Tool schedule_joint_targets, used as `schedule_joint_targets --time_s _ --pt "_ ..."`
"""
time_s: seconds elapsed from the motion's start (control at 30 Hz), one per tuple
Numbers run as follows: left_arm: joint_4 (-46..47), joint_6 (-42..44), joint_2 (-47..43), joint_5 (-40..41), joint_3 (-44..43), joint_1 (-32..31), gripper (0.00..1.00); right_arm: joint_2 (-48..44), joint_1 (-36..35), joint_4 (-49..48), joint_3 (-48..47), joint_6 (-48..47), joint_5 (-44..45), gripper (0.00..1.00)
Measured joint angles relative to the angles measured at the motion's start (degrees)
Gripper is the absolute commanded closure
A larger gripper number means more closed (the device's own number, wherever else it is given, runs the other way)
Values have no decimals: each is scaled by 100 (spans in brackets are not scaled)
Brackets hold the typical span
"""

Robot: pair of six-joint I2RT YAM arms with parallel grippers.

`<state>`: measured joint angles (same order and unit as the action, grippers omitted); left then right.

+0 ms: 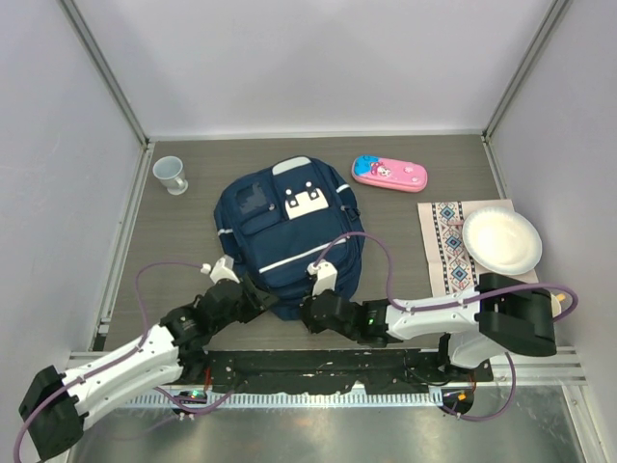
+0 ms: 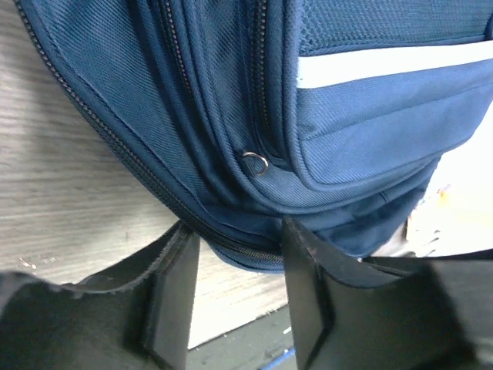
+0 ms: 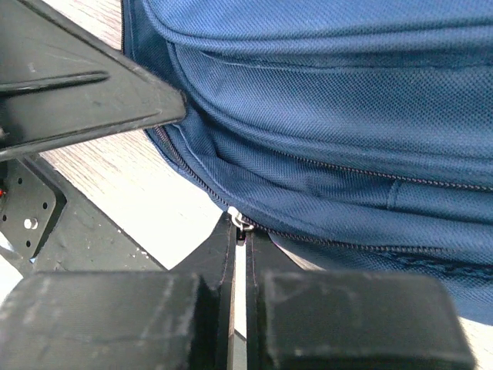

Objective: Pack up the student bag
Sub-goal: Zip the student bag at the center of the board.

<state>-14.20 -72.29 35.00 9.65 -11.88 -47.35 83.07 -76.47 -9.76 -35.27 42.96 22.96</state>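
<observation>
Grey wood-grain desk (image 1: 164,260) carries everything. Nearest, the right gripper (image 3: 240,228) is pressed together on a zip pull (image 3: 243,224) at the near rim of the student bag (image 1: 289,231), which lies flat mid-desk. The left gripper (image 2: 239,247) stands spread astride that seam. The fabric looks soft and floppy, so the zip pulls seem the best hold. Beyond lies a pink pencil case (image 1: 388,173).
</observation>
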Motion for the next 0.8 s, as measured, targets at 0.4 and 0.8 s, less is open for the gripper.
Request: schedule_joint_targets --time_s 0.4,0.8 --pt "-271 527 564 535 -525 -63 100 -505 48 -72 348 -28 55 99" --pt "-1493 960 -717 1038 -809 162 100 -1316 612 208 704 44 96 99"
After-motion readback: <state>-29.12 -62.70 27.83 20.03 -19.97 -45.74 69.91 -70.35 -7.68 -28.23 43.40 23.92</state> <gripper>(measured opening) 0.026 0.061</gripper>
